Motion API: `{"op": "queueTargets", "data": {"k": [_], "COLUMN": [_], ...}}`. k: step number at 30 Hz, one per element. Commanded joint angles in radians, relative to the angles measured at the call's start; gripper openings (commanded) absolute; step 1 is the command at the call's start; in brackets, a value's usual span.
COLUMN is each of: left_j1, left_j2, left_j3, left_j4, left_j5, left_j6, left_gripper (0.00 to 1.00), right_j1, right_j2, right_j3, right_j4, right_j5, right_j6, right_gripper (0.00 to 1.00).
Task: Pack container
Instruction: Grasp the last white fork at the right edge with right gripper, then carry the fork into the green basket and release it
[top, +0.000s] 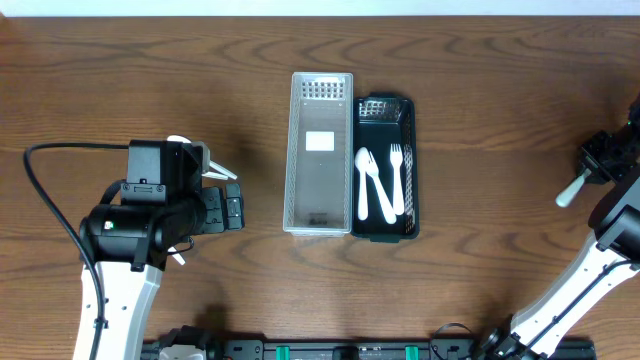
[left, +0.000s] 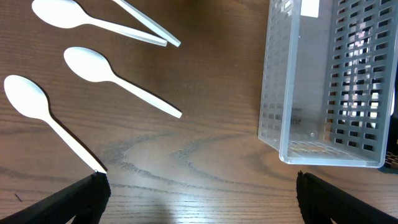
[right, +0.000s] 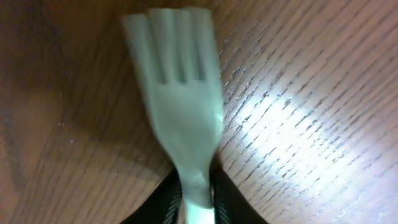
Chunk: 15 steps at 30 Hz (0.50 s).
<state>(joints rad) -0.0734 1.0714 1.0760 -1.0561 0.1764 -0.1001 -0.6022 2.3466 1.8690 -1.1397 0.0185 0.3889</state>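
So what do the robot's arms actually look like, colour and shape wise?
Both are white tubes joined by chunky black housings. The left arm trails a looping black cable and shows a small green light; the right arm looks the same build. The left gripper and right gripper are black, each with two blocky fingers.

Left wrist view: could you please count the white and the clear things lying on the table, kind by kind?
Spoons: 3
Handle whose head is out of frame, kind cannot be told: 1
Clear basket: 1
Total: 5
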Motion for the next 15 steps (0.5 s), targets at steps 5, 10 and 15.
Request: {"op": "queueTargets", "data": {"k": [5, 10, 15], "left_j1": [0.005, 0.005, 0.005], "left_j2": [-0.003, -0.003, -0.003], "left_j3": [0.014, 0.014, 0.014], "left_j4": [-0.006, -0.006, -0.005], "left_j5": [-0.008, -0.009, -0.009], "left_j6": [0.013, 0.013, 0.013], "left_gripper": [0.98, 0.98, 0.98], "right_j1": [-0.006, 0.007, 0.073], "right_j2": [0.023, 0.018, -0.057], "right_j3": [-0.006, -0.005, -0.005], "right_j4": [-0.003, -0.013, -0.016], "right_j5": [0.015, 0.015, 0.021], "right_j6": [-0.006, -0.014, -0.047], "right_gripper": [0.02, 0.01, 0.01]}}
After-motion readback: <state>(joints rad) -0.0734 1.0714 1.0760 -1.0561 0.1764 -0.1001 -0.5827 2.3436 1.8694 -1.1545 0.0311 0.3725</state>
